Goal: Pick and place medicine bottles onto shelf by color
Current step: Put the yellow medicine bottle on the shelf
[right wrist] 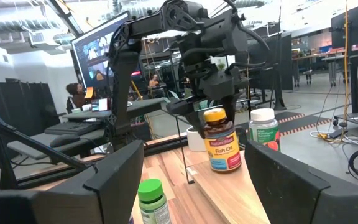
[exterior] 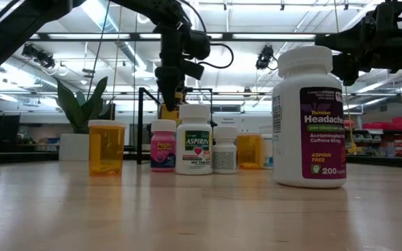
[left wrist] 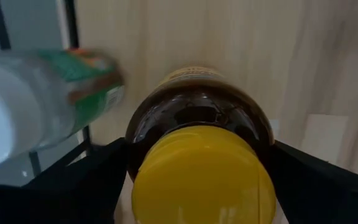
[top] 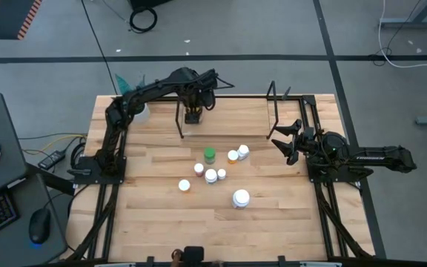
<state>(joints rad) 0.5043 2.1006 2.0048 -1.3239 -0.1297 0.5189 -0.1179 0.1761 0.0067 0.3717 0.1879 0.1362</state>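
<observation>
Wooden table (top: 161, 222) (scattered bottles (top: 211, 176)), concrete floor (top: 43, 67).

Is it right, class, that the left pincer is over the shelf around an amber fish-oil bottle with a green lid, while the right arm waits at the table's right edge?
Not quite: the lid is yellow, not green, as the left wrist view shows. The left pincer is over the shelf around the amber fish-oil bottle, and the right arm does wait at the table's right edge.

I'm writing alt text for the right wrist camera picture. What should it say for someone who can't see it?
The left end effector straddles the yellow-lidded amber fish oil bottle standing on the shelf, with a white-capped bottle just behind. A green-capped bottle stands nearer on the wooden table, between the right end effector's open dark fingers.
</observation>
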